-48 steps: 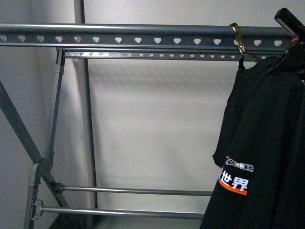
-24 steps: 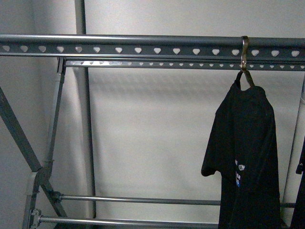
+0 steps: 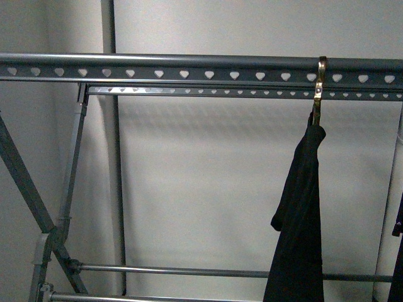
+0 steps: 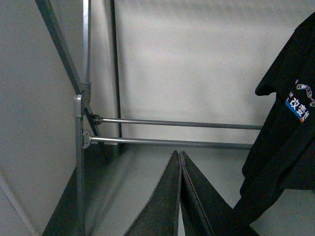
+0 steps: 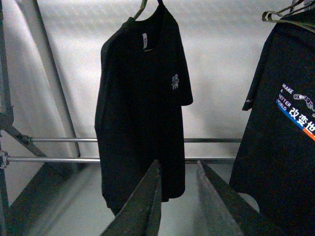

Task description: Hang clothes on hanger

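Since the earlier frame your T-shirt has swung from face-on to edge-on, so the front view now shows only a thin dark profile under the brass hook, which sits over the top rail of the rack, among the heart-shaped holes towards its right end. The garment hangs free with neither arm touching it, and the hanging itself looks done, so treat this step as a clean retreat. Your left pincer has its fingers pressed together on nothing, pointing at the lower cross tubes, with a printed black shirt just to one side. Your right pincer stands parted and empty, aimed at the hanging T-shirt's lower half, with a second printed shirt beside it on its own wire hanger. Draw both arms straight back from the rack, not sideways, because a sideways sweep could catch a hem or sleeve and drag the hook along the rail. Let the shirt stop turning before you judge the result; if the hook then rests square over the rail and the shoulders sit level, leave it alone. Keep the right fingers parted while retreating so no cloth gets pinched.
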You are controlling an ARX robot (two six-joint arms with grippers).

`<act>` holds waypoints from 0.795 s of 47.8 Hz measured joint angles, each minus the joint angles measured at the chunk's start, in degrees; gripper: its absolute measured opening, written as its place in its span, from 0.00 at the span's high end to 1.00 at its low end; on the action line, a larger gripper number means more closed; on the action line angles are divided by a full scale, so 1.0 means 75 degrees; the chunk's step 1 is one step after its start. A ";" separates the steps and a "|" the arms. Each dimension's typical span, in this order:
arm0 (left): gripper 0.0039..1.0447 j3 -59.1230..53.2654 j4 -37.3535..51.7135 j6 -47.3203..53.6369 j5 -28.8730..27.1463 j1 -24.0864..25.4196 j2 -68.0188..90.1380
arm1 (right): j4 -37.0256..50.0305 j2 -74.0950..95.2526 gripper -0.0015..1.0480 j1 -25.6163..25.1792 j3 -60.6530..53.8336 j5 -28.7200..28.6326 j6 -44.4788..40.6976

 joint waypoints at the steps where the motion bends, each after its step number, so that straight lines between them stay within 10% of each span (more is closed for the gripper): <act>1: 0.97 -0.0003 0.0000 -0.0003 0.0000 0.0000 0.0000 | 0.0012 -0.0032 0.81 0.0000 -0.0032 -0.0003 -0.0006; 5: 0.97 -0.0003 0.0000 0.0000 0.0003 0.0000 0.0000 | 0.0041 -0.0137 0.99 0.0000 -0.0245 0.0006 -0.0038; 38: 0.97 -0.0003 0.0000 -0.0006 0.0000 0.0000 0.0000 | 0.0160 -0.0737 0.95 0.0000 -0.0924 0.0003 -0.0041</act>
